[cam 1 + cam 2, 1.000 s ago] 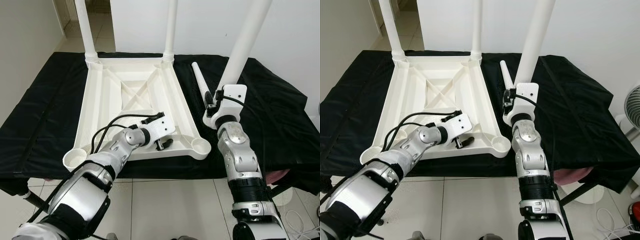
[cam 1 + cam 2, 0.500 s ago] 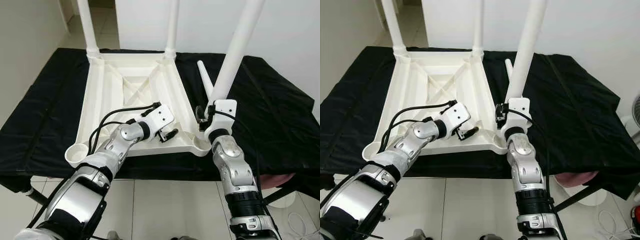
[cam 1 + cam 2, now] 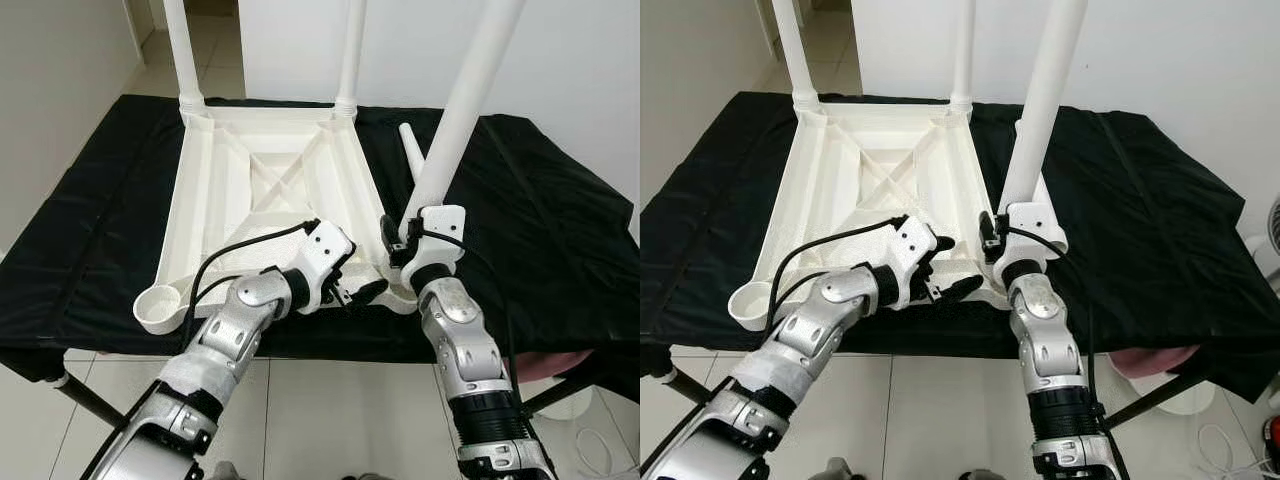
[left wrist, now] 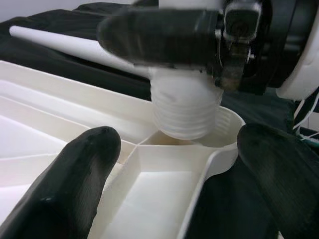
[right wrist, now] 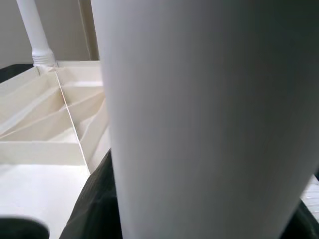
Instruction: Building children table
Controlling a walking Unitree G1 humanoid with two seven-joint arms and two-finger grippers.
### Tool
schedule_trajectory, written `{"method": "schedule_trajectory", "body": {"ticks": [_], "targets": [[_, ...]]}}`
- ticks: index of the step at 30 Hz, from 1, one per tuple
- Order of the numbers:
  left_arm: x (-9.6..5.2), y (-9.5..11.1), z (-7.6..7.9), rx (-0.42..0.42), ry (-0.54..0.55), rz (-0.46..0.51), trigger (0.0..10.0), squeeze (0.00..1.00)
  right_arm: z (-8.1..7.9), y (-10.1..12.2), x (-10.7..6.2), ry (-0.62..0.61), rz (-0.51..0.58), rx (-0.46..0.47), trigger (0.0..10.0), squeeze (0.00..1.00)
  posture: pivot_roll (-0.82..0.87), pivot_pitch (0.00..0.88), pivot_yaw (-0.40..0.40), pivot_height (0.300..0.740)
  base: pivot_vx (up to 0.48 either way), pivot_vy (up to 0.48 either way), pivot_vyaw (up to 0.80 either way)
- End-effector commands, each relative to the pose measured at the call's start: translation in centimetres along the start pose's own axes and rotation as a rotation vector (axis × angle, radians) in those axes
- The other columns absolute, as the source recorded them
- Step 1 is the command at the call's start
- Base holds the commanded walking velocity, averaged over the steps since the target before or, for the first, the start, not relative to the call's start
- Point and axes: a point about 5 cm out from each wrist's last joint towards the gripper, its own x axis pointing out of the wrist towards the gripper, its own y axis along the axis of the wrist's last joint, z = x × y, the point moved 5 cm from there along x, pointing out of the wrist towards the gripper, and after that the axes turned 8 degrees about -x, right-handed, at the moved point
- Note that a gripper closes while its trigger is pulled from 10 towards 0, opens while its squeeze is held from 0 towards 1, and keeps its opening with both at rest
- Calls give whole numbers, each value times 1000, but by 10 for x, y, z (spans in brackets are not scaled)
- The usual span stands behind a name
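so, from the head views, the upturned white tabletop point(image 3: 270, 190) lies on the black-draped table point(image 3: 540, 210). the right claw point(image 3: 400, 238) pinches a white leg point(image 3: 455, 110) upright, its lower end right at the near corner socket point(image 3: 992, 290) just under that claw. the left claw point(image 3: 945, 270) is spread beside the same socket.

along the left wrist, the leg's threaded end point(image 4: 187, 107) sits just ahead between its fingers point(image 4: 70, 174).

along the right wrist, the leg stands upright across the claw.

hollow plastic, i'd guess: light, stiff, slippery; grip low near the thread.
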Motion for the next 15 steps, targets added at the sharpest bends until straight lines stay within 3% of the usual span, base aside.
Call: {"method": "schedule_trajectory", "body": {"ticks": [1, 5, 10, 15], "targets": [[-6, 1, -8, -27, 83, 15, 10000, 0, 4, 5, -3, -12, 34, 13, 10000, 0, -68, 0, -53, 740, 0, 0, 0], [-19, 5, -8, -91, 108, 51, 10000, 0, 4, 5, -4, -1, 41, 10, 10000, 0, -64, 0, -56, 740, 0, 0, 0], [-26, 15, -11, -80, 140, 112, 10000, 0, 5, 4, -6, 2, 48, 14, 10000, 0, -63, 0, -61, 740, 0, 0, 0], [-27, 17, -9, -71, 153, 117, 10000, 0, 5, -22, -16, 13, -24, -19, 10000, 0, -57, 0, -68, 740, 0, 0, 0]]}}
